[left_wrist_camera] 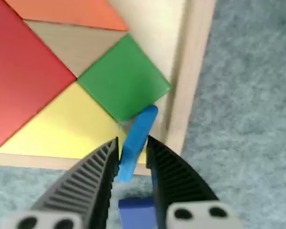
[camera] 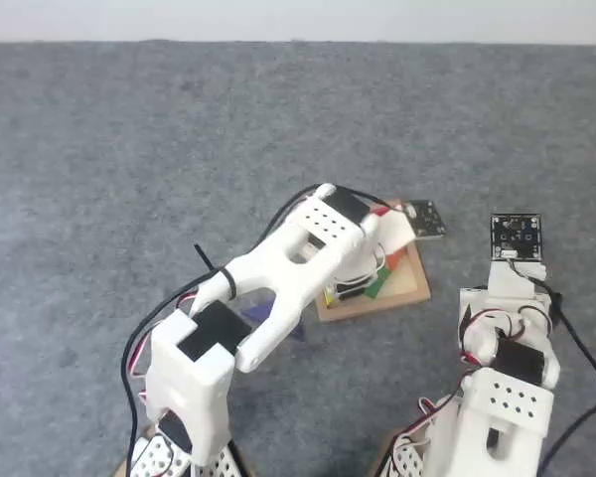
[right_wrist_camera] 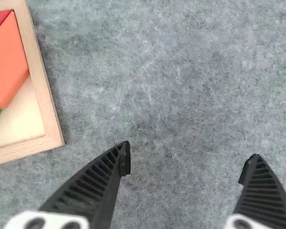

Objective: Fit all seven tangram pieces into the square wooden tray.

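worktop point(camera: 129, 149): grey, carpet-like surface that carries the tray and both arms.
square wooden tray point(camera: 415, 286): lies flat, right of centre in the high view, largely covered by the left arm point(camera: 288, 268). Its pale rim and 1 corner also appear in the right wrist view.
flat pieces: 5 lie edge to edge in the tray: red triangle point(left_wrist_camera: 24, 71), orange parallelogram point(left_wrist_camera: 71, 12), tan triangle point(left_wrist_camera: 78, 45), green square point(left_wrist_camera: 124, 78) and yellow triangle point(left_wrist_camera: 62, 129).
blue piece point(left_wrist_camera: 142, 125): stands on edge and tilted, in the narrow gap between the green square and the tray's rim. The end away from the gripper touches the green square's corner; the other end sits between the gripper fingers.
left gripper point(left_wrist_camera: 132, 142): over the tray's edge, closed on the blue piece, with both ribbed black fingers point(left_wrist_camera: 97, 176) pressed against its 2 faces.
purple piece point(camera: 258, 311): on the worktop outside the tray, near its edge and partly under the left arm. Whether it touches the tray cannot be told.
right arm point(camera: 507, 397): folded at the right of the worktop, apart from the tray.
right gripper point(right_wrist_camera: 189, 160): 2 fingers spread wide apart above the grey worktop, near 1 tray corner.
tray floor point(right_wrist_camera: 19, 119): a cream area showing beside the orange parallelogram, along the rim.
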Robot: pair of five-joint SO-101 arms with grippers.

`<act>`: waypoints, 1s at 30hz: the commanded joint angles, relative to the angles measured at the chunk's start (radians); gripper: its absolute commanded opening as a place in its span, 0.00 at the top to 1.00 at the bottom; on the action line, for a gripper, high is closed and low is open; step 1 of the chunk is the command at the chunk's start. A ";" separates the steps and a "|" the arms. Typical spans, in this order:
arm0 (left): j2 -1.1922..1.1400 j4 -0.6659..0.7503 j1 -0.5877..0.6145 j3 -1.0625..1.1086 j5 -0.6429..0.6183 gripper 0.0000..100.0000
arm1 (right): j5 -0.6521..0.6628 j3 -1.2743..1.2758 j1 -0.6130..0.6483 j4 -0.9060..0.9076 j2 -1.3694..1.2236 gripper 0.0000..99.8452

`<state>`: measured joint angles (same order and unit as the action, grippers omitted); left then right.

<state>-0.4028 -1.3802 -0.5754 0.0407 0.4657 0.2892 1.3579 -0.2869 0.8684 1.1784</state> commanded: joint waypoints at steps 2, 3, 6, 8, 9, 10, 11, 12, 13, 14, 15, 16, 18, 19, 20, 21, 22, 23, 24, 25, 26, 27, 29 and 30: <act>0.003 -0.017 0.009 -0.061 0.008 0.91 | -0.012 -0.021 0.010 0.001 0.021 0.64; 0.003 -0.017 0.005 -0.061 0.008 0.91 | -0.012 -0.021 0.010 0.001 0.021 0.64; 0.012 -0.017 0.000 -0.061 0.003 0.91 | -0.012 -0.021 0.010 0.001 0.021 0.64; 0.014 -0.038 -0.006 -0.067 0.003 0.91 | -0.012 -0.021 0.010 0.001 0.021 0.64; 0.014 -0.051 -0.011 -0.076 0.003 0.91 | -0.012 -0.021 0.010 0.001 0.021 0.64; 0.014 -0.066 -0.018 -0.085 0.002 0.91 | -0.012 -0.021 0.012 0.001 0.021 0.64; 0.014 -0.081 -0.023 -0.096 0.002 0.90 | -0.012 -0.021 0.012 0.001 0.021 0.64; 0.014 -0.095 -0.031 -0.110 0.000 0.90 | -0.012 -0.021 0.012 0.001 0.021 0.64; 0.014 -0.110 -0.038 -0.124 -0.009 0.90 | -0.012 -0.021 0.012 0.001 0.021 0.64; 0.014 -0.121 -0.043 -0.140 -0.025 0.90 | -0.012 -0.021 0.012 0.001 0.021 0.64; 0.014 -0.130 -0.044 -0.160 -0.035 0.90 | -0.012 -0.021 0.012 0.001 0.021 0.64; 0.014 -0.141 -0.044 -0.179 -0.043 0.90 | -0.012 -0.021 0.012 0.001 0.021 0.64; 0.014 -0.150 -0.032 -0.206 -0.057 0.88 | -0.012 -0.021 0.012 0.001 0.021 0.64; 0.014 -0.152 -0.018 -0.214 -0.064 0.88 | -0.012 -0.020 0.012 0.001 0.021 0.64; 0.011 -0.152 -0.005 -0.214 -0.066 0.87 | -0.012 -0.018 0.012 0.001 0.021 0.64; 0.006 -0.150 0.009 -0.214 -0.064 0.87 | -0.011 -0.014 0.012 -0.001 0.021 0.64; 0.003 -0.147 0.028 -0.214 -0.066 0.87 | -0.009 -0.012 0.012 -0.002 0.021 0.64; 0.003 -0.147 0.049 -0.214 -0.066 0.87 | -0.009 -0.012 0.012 -0.002 0.021 0.64; 0.003 -0.146 0.074 -0.214 -0.066 0.87 | -0.008 -0.012 0.012 -0.001 0.021 0.64; 0.011 -0.144 0.106 -0.217 -0.069 0.87 | -0.008 -0.012 0.012 -0.001 0.021 0.64; 0.015 -0.138 0.138 -0.220 -0.084 0.87 | -0.006 -0.012 0.012 -0.001 0.021 0.64; 0.021 -0.130 0.172 -0.222 -0.114 0.87 | -0.006 -0.012 0.012 -0.001 0.021 0.64; 0.052 -0.115 0.232 -0.208 -0.161 0.87 | -0.003 -0.014 0.015 0.001 0.021 0.64; 0.077 -0.103 0.255 -0.188 -0.172 0.87 | 0.008 -0.015 0.024 0.001 0.021 0.64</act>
<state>-0.4104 -1.5182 -0.4250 -0.1343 0.3613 0.2892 1.3579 -0.2869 0.8684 1.1784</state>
